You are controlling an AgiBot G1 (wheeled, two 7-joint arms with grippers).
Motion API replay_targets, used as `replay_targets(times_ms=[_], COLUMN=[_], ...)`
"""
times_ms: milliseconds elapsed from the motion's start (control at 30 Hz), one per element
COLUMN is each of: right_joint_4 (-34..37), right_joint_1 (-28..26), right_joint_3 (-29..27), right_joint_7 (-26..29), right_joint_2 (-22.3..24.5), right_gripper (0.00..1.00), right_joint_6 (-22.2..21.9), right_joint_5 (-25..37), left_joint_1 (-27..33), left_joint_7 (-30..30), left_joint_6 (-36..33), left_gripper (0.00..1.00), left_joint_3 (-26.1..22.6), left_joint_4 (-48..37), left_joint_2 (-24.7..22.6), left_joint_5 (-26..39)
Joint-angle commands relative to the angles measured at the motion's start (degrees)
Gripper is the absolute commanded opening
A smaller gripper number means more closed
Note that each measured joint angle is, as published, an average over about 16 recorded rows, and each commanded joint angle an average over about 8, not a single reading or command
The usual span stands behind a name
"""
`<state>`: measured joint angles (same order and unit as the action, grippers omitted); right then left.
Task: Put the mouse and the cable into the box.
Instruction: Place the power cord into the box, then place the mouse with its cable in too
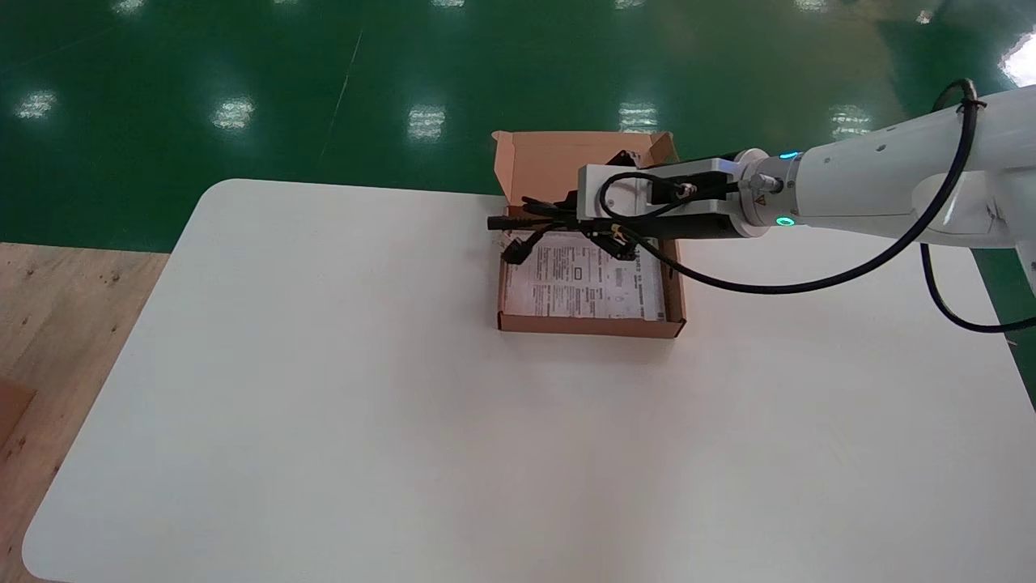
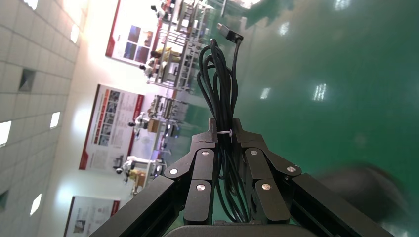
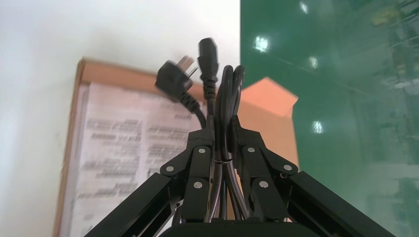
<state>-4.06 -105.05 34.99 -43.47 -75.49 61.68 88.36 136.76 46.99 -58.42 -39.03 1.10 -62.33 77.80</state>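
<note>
- Nearest the right wrist camera sits the right claw (image 3: 223,127), clenched on the bundled power cable (image 3: 228,96). The head view places both above the far half of the box (image 1: 591,327), which stands on the white tabletop (image 1: 364,421). The bundle is not resting in the box.
- We judge the step in hand to be lowering this bundle into the box and letting go.
- We note that the three-pin plug (image 3: 173,84) and the appliance connector (image 3: 207,52) project past the fingertips. In the head view the connector end appears to overhang the box's left wall.
- We recommend shifting the bundle toward the middle of the box and descending until the loops rest on the printed sheet (image 1: 583,283) lining the floor. Only then should the fingers spread.
- We keep the descent clear of the raised flap (image 1: 558,162) at the far side.
- Outside the head view, the left claw (image 2: 225,129) is clenched on a thin cable (image 2: 220,84) bound with a white tie (image 2: 225,133) and ending in a flat plug (image 2: 228,32). Its camera faces the green floor (image 2: 346,74) and wall posters (image 2: 106,126).
- We cannot identify the mouse. A dark blurred shape (image 2: 360,192) beside the left claw may be it.
- Writing: the sheet carries dense printed lines and boxes, none legible. Poster text is unreadable, and no brand mark shows.
</note>
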Motion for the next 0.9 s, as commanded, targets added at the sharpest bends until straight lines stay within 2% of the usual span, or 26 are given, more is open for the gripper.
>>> replay_targets(times_ms=[33,400,433,667,700,900], right_joint_4=[0.7,2.8,2.9,3.7,3.8,3.7], right_joint_1=[0.1,1.0,1.1,1.1,1.0,1.0], right_joint_3=[0.0,0.1,0.1,0.8,0.8,0.9], right_joint_7=[-0.5,-2.0,-2.0,-1.1,-1.0,-0.8], right_joint_2=[0.3,0.6,0.6,0.2,0.1,0.1], right_gripper=[0.0,0.0,0.05,0.92,0.99,1.0], right_joint_6=[0.4,2.4,2.7,3.9,3.9,4.0], right_joint_5=[-0.1,0.1,0.1,1.0,1.0,1.1], left_joint_1=[-0.1,-0.8,-0.8,-0.7,-0.7,-1.4], left_joint_7=[0.0,-0.2,-0.1,0.0,0.1,0.2], left_joint_6=[-0.1,0.2,0.1,-0.7,-0.7,-0.7], left_gripper=[0.0,0.0,0.0,0.0,0.0,0.0], left_joint_3=[-0.2,0.1,0.1,0.1,0.1,0.1], left_joint_4=[-0.3,-0.8,-0.8,-0.8,-0.8,-0.9], left_joint_2=[-0.2,-1.3,-1.3,-1.2,-1.3,-2.1], left_joint_5=[0.3,-0.2,-0.2,-0.2,-0.1,-0.2])
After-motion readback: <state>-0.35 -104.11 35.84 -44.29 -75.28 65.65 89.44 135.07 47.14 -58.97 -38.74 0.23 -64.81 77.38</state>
